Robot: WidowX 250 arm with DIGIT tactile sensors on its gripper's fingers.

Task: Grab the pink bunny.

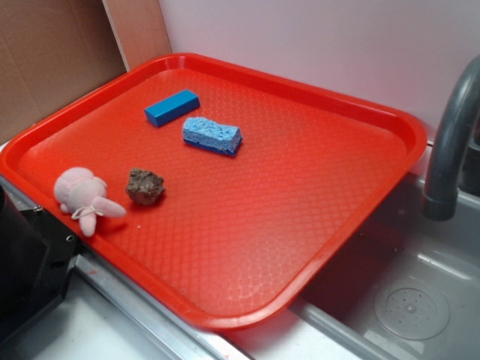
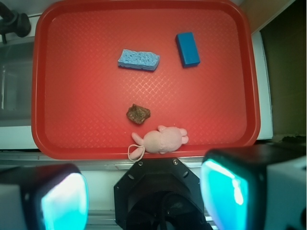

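**At the tray's near edge: pink bunny lies free, end effector spread wide above**

At the lower left of the exterior view, the pink bunny [image 1: 81, 196] lies on its side on the red tray [image 1: 300, 247], close against the tray's raised rim, its ears and thin string bow pointing toward the lower right of the frame. Just beside it, to the right and not touching, sits a brown lumpy chunk [image 1: 145, 186]. Further up the tray lie a light blue sponge [image 1: 212, 135] and, near it toward the upper left, a solid blue block [image 1: 172, 107]; the two are apart from each other and well apart from the bunny.

In the wrist view the bunny appears at lower centre, at the tray's bottom rim, with its string loop reaching onto the rim. The brown chunk lies just above and left of it.

The end effector [image 2: 144, 196] fills the bottom of the wrist frame, its two fingers [image 2: 62, 199] standing far apart at left and right, nothing between them. It hangs well above the tray, off its near edge, touching none of the objects.

The tray rests on a counter beside a grey sink [image 1: 405, 300], whose dark faucet [image 1: 450, 142] curves up at the right edge of the exterior view.
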